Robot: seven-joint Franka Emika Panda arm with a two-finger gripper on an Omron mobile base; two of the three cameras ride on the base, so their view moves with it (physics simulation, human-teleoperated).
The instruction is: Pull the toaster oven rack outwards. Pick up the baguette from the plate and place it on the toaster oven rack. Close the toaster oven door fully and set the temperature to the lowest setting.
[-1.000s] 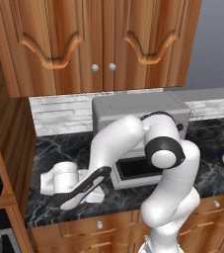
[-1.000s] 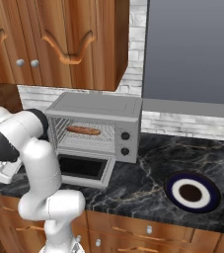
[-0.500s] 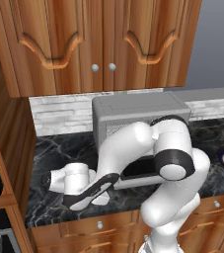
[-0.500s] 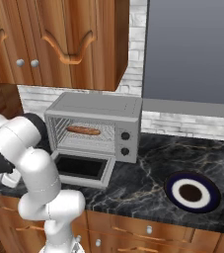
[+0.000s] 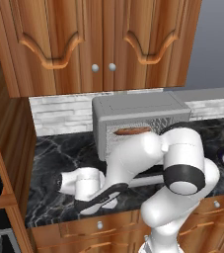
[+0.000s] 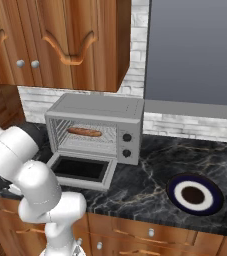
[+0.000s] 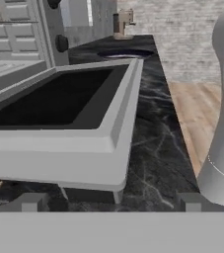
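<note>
Your gripper (image 7: 111, 202) sits low before the lowered toaster oven door (image 6: 82, 170), fingers spread wide, ready to lift it shut; the baguette (image 6: 84, 132) already lies on the rack (image 6: 87, 143).

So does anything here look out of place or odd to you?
Only that the toaster oven door hangs open, flat over the counter, with the baguette lying on the rack inside. The plate sits bare. Nothing spilled or broken.
</note>
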